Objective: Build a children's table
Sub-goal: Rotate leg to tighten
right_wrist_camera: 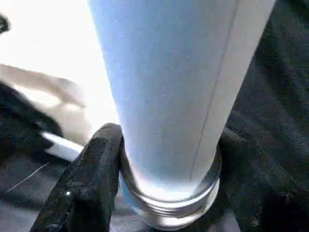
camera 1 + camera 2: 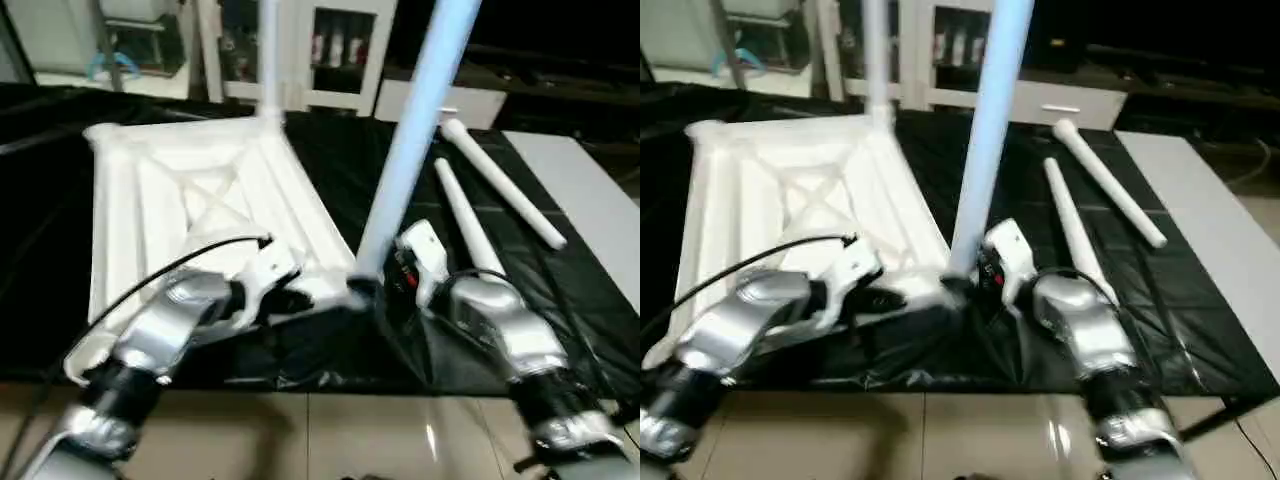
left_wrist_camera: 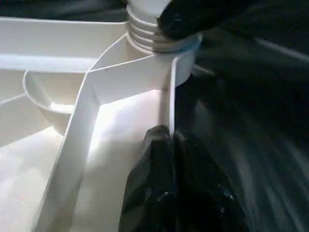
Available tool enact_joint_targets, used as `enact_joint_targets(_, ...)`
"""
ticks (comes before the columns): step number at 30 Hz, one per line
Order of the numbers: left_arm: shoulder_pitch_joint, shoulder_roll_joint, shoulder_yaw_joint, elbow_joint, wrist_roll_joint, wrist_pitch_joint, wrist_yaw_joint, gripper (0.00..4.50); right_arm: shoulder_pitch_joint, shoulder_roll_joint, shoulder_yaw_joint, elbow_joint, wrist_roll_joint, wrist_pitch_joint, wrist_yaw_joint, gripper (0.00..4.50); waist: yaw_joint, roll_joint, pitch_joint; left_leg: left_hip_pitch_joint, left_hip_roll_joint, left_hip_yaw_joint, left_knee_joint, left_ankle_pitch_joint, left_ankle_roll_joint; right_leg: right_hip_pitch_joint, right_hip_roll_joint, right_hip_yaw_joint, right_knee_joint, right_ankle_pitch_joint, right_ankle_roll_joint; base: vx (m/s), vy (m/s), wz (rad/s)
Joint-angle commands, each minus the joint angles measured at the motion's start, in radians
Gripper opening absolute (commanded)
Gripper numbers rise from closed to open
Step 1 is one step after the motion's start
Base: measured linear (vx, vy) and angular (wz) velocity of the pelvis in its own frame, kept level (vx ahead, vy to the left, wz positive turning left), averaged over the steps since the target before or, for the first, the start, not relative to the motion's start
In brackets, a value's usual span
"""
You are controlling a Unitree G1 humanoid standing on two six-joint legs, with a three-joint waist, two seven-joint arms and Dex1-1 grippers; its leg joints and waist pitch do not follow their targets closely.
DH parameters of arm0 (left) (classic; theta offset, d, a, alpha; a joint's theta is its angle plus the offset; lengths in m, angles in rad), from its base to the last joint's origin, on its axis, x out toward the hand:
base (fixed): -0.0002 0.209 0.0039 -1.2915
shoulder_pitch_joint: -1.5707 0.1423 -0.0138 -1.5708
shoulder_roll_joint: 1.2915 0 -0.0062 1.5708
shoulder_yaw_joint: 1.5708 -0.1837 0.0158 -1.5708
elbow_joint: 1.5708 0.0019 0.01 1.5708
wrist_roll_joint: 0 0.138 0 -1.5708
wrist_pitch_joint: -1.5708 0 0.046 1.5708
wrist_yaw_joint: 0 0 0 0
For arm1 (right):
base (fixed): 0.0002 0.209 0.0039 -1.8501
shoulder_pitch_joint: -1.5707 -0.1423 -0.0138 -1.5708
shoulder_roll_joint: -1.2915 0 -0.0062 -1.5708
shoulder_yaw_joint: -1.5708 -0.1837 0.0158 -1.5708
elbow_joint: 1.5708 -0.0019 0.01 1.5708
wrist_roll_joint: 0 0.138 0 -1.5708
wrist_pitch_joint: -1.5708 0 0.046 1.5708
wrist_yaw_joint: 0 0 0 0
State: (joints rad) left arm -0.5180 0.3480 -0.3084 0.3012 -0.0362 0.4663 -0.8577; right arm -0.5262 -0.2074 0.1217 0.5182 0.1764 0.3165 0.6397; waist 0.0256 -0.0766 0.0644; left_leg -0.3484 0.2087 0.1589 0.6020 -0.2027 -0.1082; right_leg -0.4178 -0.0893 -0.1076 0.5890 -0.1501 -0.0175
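**A:** Black sheeting [image 2: 560, 290] covers the worktop, with white cabinets behind. Where does the tabletop [image 2: 200, 200] sit?

**B:** Upside down on the sheet, ribs up. One leg [image 2: 268, 60] stands in its far corner socket. Two spare legs [image 2: 470, 215] lie beyond the right gripper [image 1: 169, 193], one with its near end right by the right arm.

**A:** And the leg that matters?

**B:** The leg in hand [image 2: 410, 140] stands between the right jaws, its long axis running up and away from them, leaning slightly. Its threaded end [image 3: 154, 34] sits at the near corner socket [image 3: 178, 63], threads showing above the rim.

**A:** The jaws?

**B:** The right ones stand partly open, a finger [image 1: 91, 183] on either side of the leg's base; I judge they're gripping it. The left gripper [image 3: 169, 145] is pinched shut on the tabletop's thin edge wall, just beside that socket.

**A:** So the next move?

**B:** Probably turning the leg about its own axis, the left steadying.
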Motion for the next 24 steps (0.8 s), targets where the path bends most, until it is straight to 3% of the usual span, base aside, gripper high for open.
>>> enact_joint_targets(1,-0.053,-0.058,0.033,0.045,0.013,0.042,0.124,0.0,-0.028,0.056,0.01,0.093,-0.04,0.014,-0.116,2.61,-0.004,0.016,-0.057,0.003,0.016,-0.009,-0.08,-0.347,-0.005,0.041,-0.056,0.031,-0.107,-0.607,-0.058,0.0,0.0,0.0)
enact_joint_targets(3,-0.109,-0.128,0.081,0.143,0.035,0.058,0.278,0.0,-0.101,0.139,-0.033,0.214,-0.047,-0.014,-0.283,2.61,-0.012,0.018,-0.063,0.003,0.017,-0.015,-0.083,-0.344,-0.015,0.051,-0.059,0.027,-0.101,-0.538,-0.081,0.0,0.0,0.0)
enact_joint_targets(4,-0.137,-0.156,0.103,0.198,0.043,0.043,0.352,0.0,-0.142,0.176,-0.06,0.278,-0.046,-0.03,-0.375,2.61,-0.017,0.017,-0.06,-0.001,0.015,-0.012,-0.083,-0.347,-0.01,0.047,-0.056,0.027,-0.102,-0.531,-0.086,0.0,0.0,0.0)
enact_joint_targets(6,-0.158,-0.177,0.119,0.237,0.05,0.03,0.405,0.0,-0.172,0.202,-0.082,0.326,-0.046,-0.041,-0.442,2.6,-0.025,0.017,-0.058,0.011,0.011,-0.011,-0.078,-0.387,-0.008,0.039,-0.055,0.021,-0.108,-0.543,-0.085,0.0,0.0,0.0)
enact_joint_targets(8,-0.198,-0.206,0.133,0.304,0.068,-0.021,0.504,0.0,-0.231,0.247,-0.126,0.407,-0.029,-0.066,-0.563,2.6,-0.023,0.007,-0.063,0.004,0.01,-0.01,-0.078,-0.357,0.002,0.043,-0.06,0.025,-0.105,-0.534,-0.079,0.0,0.0,0.0)
enact_joint_targets(9,-0.215,-0.222,0.139,0.327,0.068,-0.05,0.535,0.0,-0.259,0.265,-0.143,0.442,-0.021,-0.084,-0.609,2.6,-0.017,0.009,-0.066,0.007,0.012,-0.007,-0.078,-0.332,0.006,0.042,-0.062,0.029,-0.102,-0.503,-0.085,0.0,0.0,0.0)
enact_joint_targets(11,-0.233,-0.241,0.143,0.347,0.068,-0.08,0.55,0.0,-0.293,0.284,-0.162,0.485,-0.02,-0.114,-0.649,2.6,-0.015,0.003,-0.066,0.002,0.012,0.0,-0.079,-0.294,0.012,0.041,-0.061,0.036,-0.093,-0.453,-0.102,0.0,0.0,0.0)
enact_joint_targets(14,-0.246,-0.249,0.137,0.357,0.071,-0.104,0.53,0.0,-0.321,0.29,-0.178,0.523,-0.032,-0.161,-0.649,2.59,-0.007,0.004,-0.072,-0.009,0.015,0.003,-0.08,-0.206,0.027,0.051,-0.062,0.043,-0.072,-0.342,-0.13,0.018,-0.004,0.0)
enact_joint_targets(16,-0.246,-0.25,0.136,0.364,0.072,-0.109,0.522,0.0,-0.328,0.29,-0.182,0.532,-0.037,-0.196,-0.623,2.59,-0.004,0.004,-0.076,-0.004,0.016,0.01,-0.075,-0.178,0.036,0.046,-0.059,0.046,-0.064,-0.294,-0.153,0.057,-0.012,0.02)
enact_joint_targets(17,-0.245,-0.25,0.135,0.364,0.072,-0.109,0.521,0.0,-0.328,0.29,-0.182,0.532,-0.037,-0.197,-0.621,2.59,-0.002,0.005,-0.077,-0.007,0.014,0.012,-0.073,-0.161,0.041,0.049,-0.058,0.048,-0.059,-0.266,-0.162,0.0,0.0,0.0)
enact_joint_targets(18,-0.243,-0.249,0.127,0.374,0.072,-0.121,0.512,0.0,-0.328,0.282,-0.171,0.537,-0.057,-0.232,-0.622,2.59,0.004,0.003,-0.085,-0.023,0.009,0.013,-0.068,-0.074,0.062,0.061,-0.055,0.054,-0.037,-0.156,-0.179,0.0,0.0,0.0)
enact_joint_targets(19,-0.244,-0.25,0.124,0.384,0.068,-0.133,0.508,0.0,-0.327,0.28,-0.17,0.536,-0.055,-0.258,-0.593,3.15,0.011,0.003,-0.088,-0.02,0.008,0.02,-0.062,-0.035,0.084,0.056,-0.053,0.057,-0.03,-0.092,-0.195,0.0,0.0,0.0)
enact_joint_targets(20,-0.246,-0.251,0.123,0.391,0.067,-0.139,0.507,0.0,-0.324,0.274,-0.164,0.53,-0.063,-0.273,-0.59,3.15,0.014,0.004,-0.089,-0.016,0.007,0.022,-0.061,-0.017,0.096,0.055,-0.052,0.058,-0.025,-0.058,-0.211,0.051,-0.01,-0.01)
enact_joint_targets(21,-0.248,-0.251,0.12,0.396,0.066,-0.145,0.502,0.0,-0.316,0.27,-0.16,0.514,-0.061,-0.279,-0.566,3.29,0.014,0.003,-0.09,-0.021,0.004,0.023,-0.057,0.018,0.124,0.058,-0.048,0.06,-0.018,0.007,-0.233,0.051,-0.01,-0.01)
enact_joint_targets(22,-0.25,-0.251,0.118,0.401,0.065,-0.151,0.5,0.0,-0.313,0.268,-0.158,0.508,-0.06,-0.285,-0.553,3.29,0.015,0.002,-0.09,-0.021,0.003,0.024,-0.055,0.027,0.139,0.058,-0.047,0.06,-0.016,0.027,-0.242,0.0,0.0,0.0)
enact_joint_targets(23,-0.252,-0.252,0.119,0.406,0.066,-0.155,0.5,0.0,-0.309,0.266,-0.158,0.503,-0.061,-0.288,-0.552,3.43,0.011,0.0,-0.089,-0.03,0.002,0.023,-0.053,0.028,0.162,0.062,-0.049,0.061,-0.013,0.038,-0.248,0.0,0.0,0.0)
enact_joint_targets(24,-0.253,-0.253,0.119,0.41,0.066,-0.158,0.5,0.0,-0.306,0.265,-0.157,0.499,-0.062,-0.29,-0.551,3.55,0.008,0.002,-0.088,-0.035,0.004,0.019,-0.055,0.016,0.163,0.068,-0.054,0.059,-0.018,-0.002,-0.241,0.0,0.0,0.0)
